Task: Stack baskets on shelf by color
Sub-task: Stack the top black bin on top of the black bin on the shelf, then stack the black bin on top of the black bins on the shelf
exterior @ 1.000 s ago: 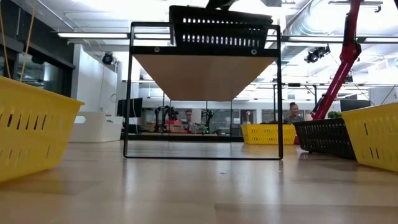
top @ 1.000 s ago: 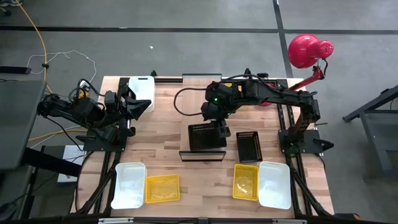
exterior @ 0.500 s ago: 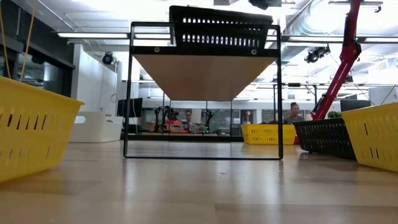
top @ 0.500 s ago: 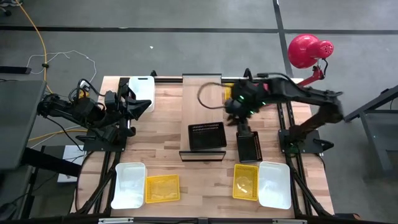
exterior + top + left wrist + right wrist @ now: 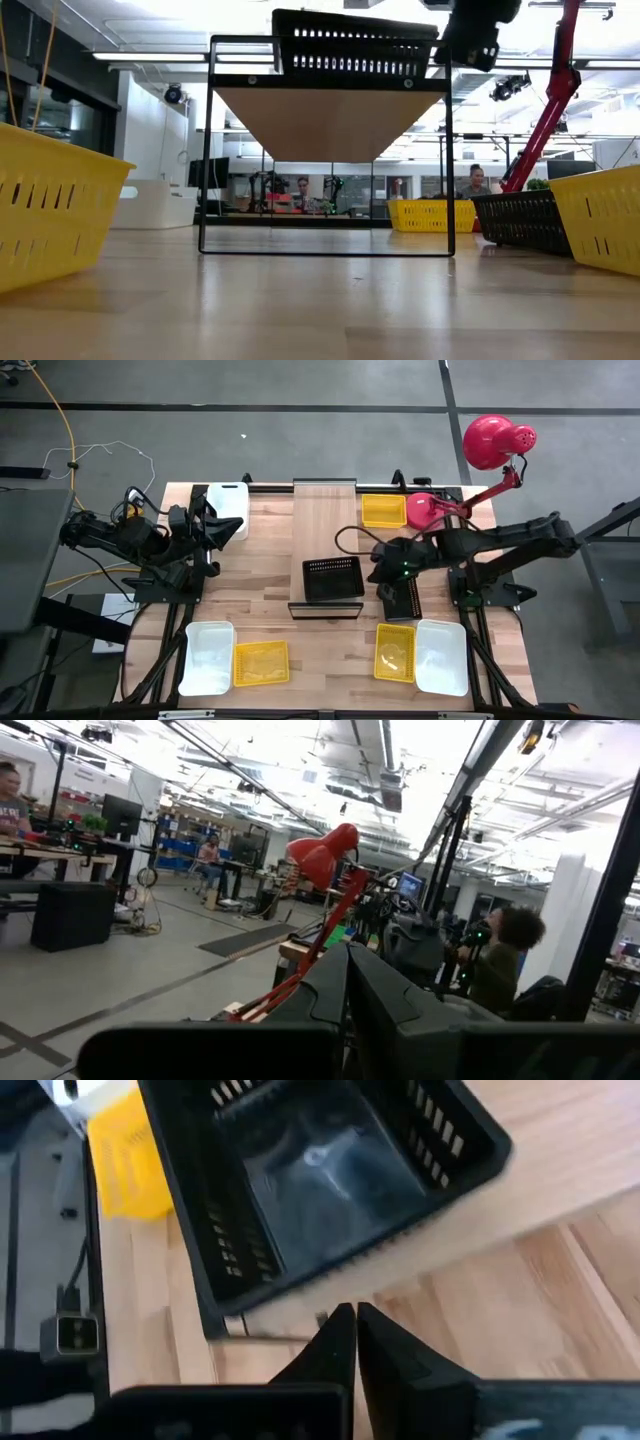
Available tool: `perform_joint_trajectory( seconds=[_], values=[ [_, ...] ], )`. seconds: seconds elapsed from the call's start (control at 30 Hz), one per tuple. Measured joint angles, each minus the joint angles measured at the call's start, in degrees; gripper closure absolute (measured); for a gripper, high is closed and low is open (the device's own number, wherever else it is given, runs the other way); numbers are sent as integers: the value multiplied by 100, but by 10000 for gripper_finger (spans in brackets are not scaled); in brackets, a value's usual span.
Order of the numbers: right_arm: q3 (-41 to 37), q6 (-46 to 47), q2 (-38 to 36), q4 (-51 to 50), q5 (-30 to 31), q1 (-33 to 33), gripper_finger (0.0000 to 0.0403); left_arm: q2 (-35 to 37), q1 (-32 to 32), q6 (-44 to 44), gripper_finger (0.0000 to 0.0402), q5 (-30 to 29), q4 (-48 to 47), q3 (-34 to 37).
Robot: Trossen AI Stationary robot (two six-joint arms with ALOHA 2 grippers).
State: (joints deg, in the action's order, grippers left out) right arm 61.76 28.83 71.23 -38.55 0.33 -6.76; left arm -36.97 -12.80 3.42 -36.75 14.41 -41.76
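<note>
The shelf (image 5: pixel 325 520) is spanning the middle of the desk (image 5: pixel 270 560) from its far edge toward its near edge, carrying one black basket (image 5: pixel 333 578) at its near end. The loose black basket (image 5: pixel 403 598) is lying just right of the shelf, looking light, stiff and mesh-sided, so a rim wall is probably offering the best hold. The right gripper (image 5: pixel 378 567) is hovering between the two with jaws closed and empty, while the left gripper (image 5: pixel 222 530) is waiting with jaws closed at the desk's far-left corner.

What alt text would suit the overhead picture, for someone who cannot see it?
Seen from above, a black basket sits on a wooden shelf. The right gripper, shut and empty, hovers beside it. Yellow, white and black baskets lie around the table.
</note>
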Motion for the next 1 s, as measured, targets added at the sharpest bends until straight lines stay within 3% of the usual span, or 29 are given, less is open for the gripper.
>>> perform_joint_trajectory(
  seconds=[0.6, 0.8, 1.0],
  values=[
    [4, 842, 519, 495, 259, -587, 403, -22, 2, -4, 401, 4, -13, 0],
    [247, 920, 67, -610, 822, -521, 403, -22, 0, -20, 401, 4, -20, 0],
    [34, 2168, -261, -2108, 689, -592, 401, -22, 0, -12, 401, 4, -29, 0]
  ],
)
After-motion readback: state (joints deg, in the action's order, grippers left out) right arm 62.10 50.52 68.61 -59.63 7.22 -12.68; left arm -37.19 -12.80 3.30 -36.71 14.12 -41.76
